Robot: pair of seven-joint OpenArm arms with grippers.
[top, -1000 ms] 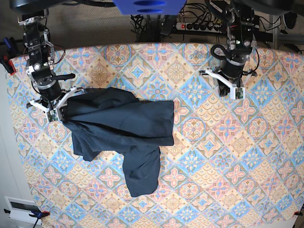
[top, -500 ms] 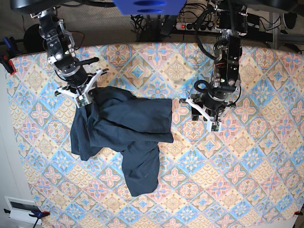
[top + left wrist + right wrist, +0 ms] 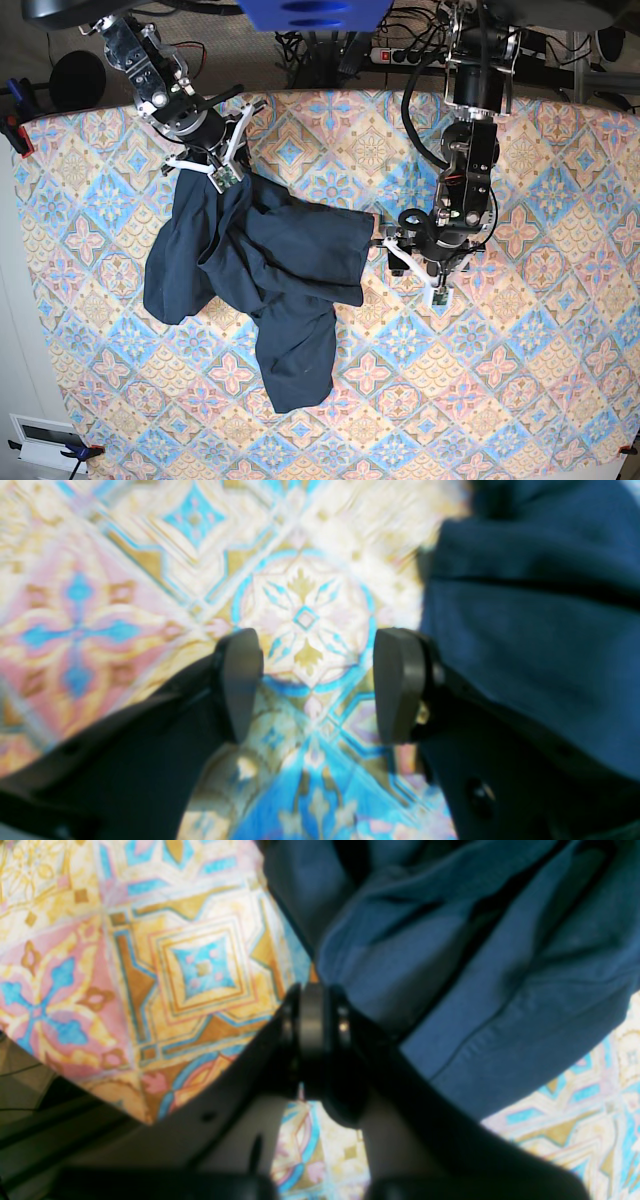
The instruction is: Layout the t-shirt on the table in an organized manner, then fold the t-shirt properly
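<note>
The right gripper [image 3: 317, 1027], made of black plastic, is squeezed tight on a bunch of the dark navy soft cloth t-shirt [image 3: 265, 275]. In the right wrist view its two fingers [image 3: 312, 1020] press flat together, and blue cloth runs up and away from them toward 1 o'clock. In the base view this gripper [image 3: 218, 172] sits at the top corner of the shirt, at about 11 o'clock on the table with the blue, pink and cream tile-pattern cloth [image 3: 520, 380].

The left gripper [image 3: 315, 682] has its jaws apart with nothing between them. Only the table pattern [image 3: 100, 605] shows in the gap. One finger [image 3: 395, 680] is just beside the edge of the shirt [image 3: 525, 630], which fills the 3 o'clock side of that view. I cannot tell if that finger touches the cloth. In the base view this gripper [image 3: 428, 268] hangs low just beside the shirt's edge at 3 o'clock.

The shirt lies in a bumpy heap left of the middle of the table. One part hangs down toward 6 o'clock and another lump bulges out at 8 o'clock.

No words or labels can be read anywhere. Both wrist views are blurry. The folds hide the shirt's neck and sleeves, so I cannot tell which part is which. The arms' upper parts are cut off at the top of the base view.
</note>
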